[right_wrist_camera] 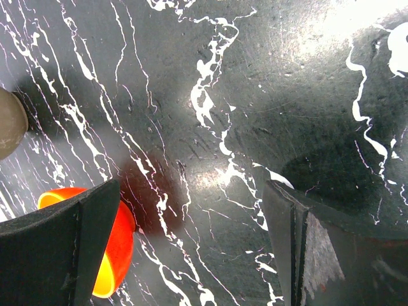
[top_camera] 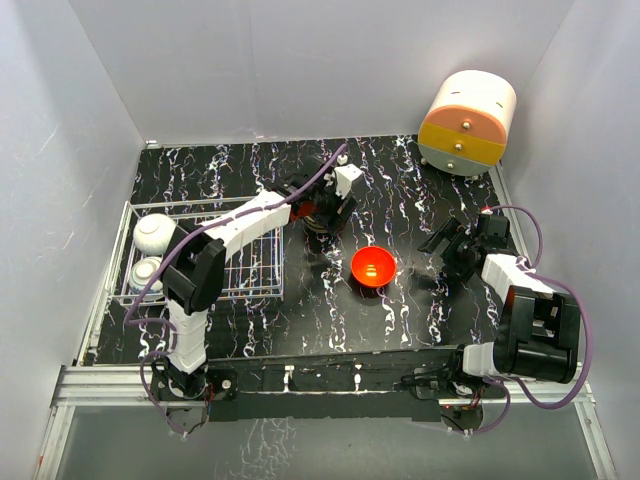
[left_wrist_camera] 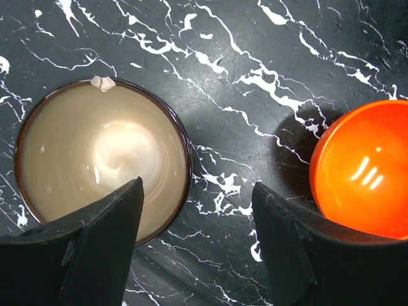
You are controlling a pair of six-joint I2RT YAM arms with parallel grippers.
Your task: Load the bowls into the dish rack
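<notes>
Top view, with both wrist views. The black marbled table (top_camera: 420,310) carries the dish rack (top_camera: 255,275) at 9 o'clock and a round cream-and-orange cabinet (top_camera: 467,122) at 1 o'clock.

The left arm (top_camera: 235,228) reaches from 7 o'clock across the rack toward the centre. The left gripper (left_wrist_camera: 197,255) hangs there with its fingers partly open and nothing between them, above the near rim of the brown bowl (left_wrist_camera: 102,153). The right gripper (right_wrist_camera: 191,255), at 3 o'clock, is spread wide and empty, over bare table.

Two bowls sit in the rack's left end: the white bowl (top_camera: 153,232) and, at its 6 o'clock, the blue-and-white bowl (top_camera: 145,272). The red-orange bowl (top_camera: 372,267) stands on the table near the centre, at 4 o'clock of the brown bowl. The black bowl cannot be made out against the dark surface.

Judged progress: two loaded, at least two left, with the brown bowl apparently next.
</notes>
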